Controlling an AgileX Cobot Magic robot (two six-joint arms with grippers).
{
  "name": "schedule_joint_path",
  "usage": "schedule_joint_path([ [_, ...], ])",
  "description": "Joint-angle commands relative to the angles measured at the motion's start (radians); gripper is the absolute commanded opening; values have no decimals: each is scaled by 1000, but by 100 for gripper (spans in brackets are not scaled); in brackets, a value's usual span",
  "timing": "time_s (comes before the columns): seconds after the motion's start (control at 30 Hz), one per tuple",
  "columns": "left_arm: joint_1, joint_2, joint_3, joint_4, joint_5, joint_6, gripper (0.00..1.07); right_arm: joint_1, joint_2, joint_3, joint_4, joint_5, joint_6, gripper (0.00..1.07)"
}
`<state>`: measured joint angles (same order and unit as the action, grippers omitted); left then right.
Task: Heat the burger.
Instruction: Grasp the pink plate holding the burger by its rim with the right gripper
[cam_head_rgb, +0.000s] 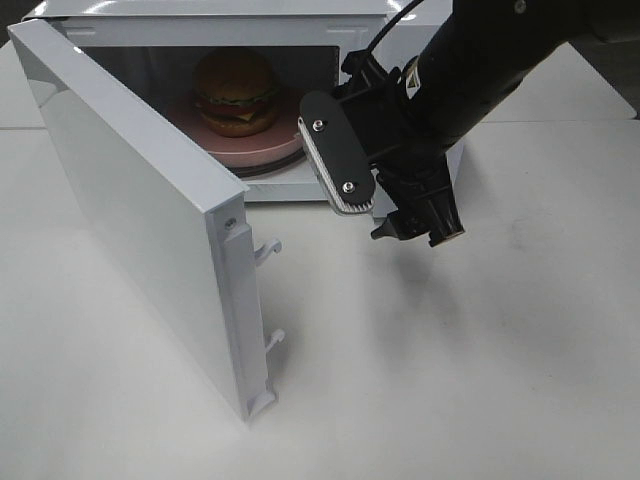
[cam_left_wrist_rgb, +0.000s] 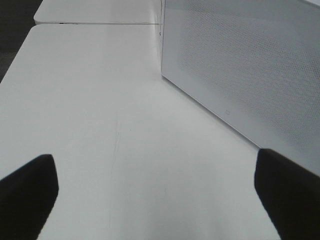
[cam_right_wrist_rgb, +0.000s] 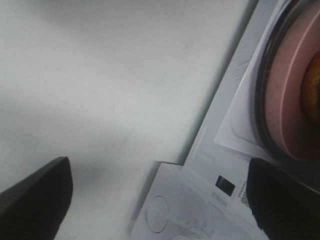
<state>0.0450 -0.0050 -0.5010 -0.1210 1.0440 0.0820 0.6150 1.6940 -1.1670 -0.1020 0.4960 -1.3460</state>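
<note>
Burger (cam_head_rgb: 236, 92) sits inside microwave (cam_head_rgb: 200, 10), just beyond my right gripper (cam_head_rgb: 380, 190), jaws apart, empty; open door (cam_head_rgb: 130, 200) lies nearer my left gripper (cam_left_wrist_rgb: 155, 200), likewise apart.

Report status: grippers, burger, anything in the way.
Both grippers open, empty: left gripper outside the door, right gripper at the microwave mouth. Burger on pink plate inside. Door wide open; right gripper likely in its swing path.

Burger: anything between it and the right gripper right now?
Nothing visible. The burger sits on the pink plate inside the microwave, whose door stands wide open. The right gripper, jaws open, hangs just outside the opening, to the right of the burger in the high view, with clear space between them.
</note>
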Motion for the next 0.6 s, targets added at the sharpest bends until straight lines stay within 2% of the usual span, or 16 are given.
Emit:
schedule_joint_path([
  [0.03,0,-23,3,-7,-9,-5,100,2,7,-10,-5,-65,9,89],
  [0.6,0,-23,3,-7,-9,-5,100,-5,185,-180,-12,-124,17,87],
])
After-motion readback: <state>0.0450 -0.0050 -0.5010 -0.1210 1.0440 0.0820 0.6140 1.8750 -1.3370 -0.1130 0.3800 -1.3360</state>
